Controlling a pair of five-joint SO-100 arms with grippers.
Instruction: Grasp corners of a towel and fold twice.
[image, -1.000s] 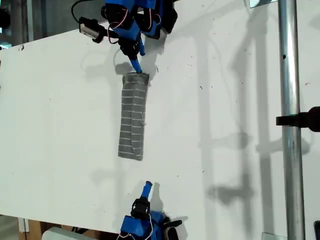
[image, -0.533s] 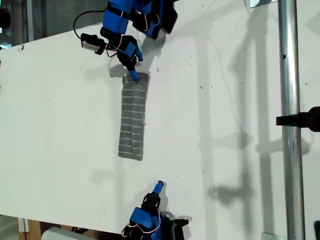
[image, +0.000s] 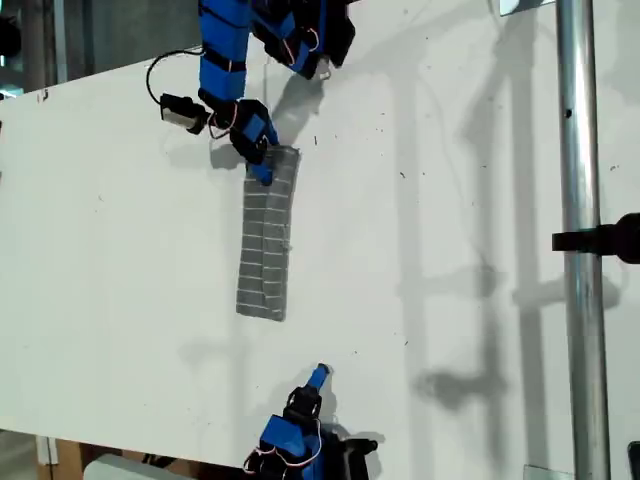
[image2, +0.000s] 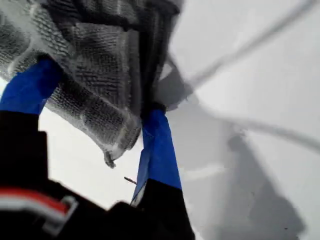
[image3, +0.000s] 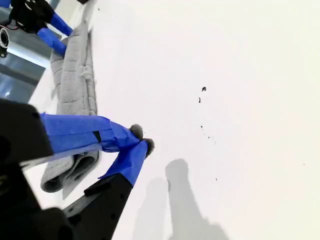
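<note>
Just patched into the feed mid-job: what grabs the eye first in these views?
The towel stands out first: a narrow grey folded strip lying lengthwise on the white table, left of centre in the exterior view. My first gripper has its blue fingers around the strip's far end, with cloth bunched between them in the first wrist view. My second gripper sits apart at the near table edge, holding nothing.

White table, metal pole

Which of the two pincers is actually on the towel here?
My first pincer, at the towel's far end in the exterior view; my second pincer is shut over bare table.
</note>
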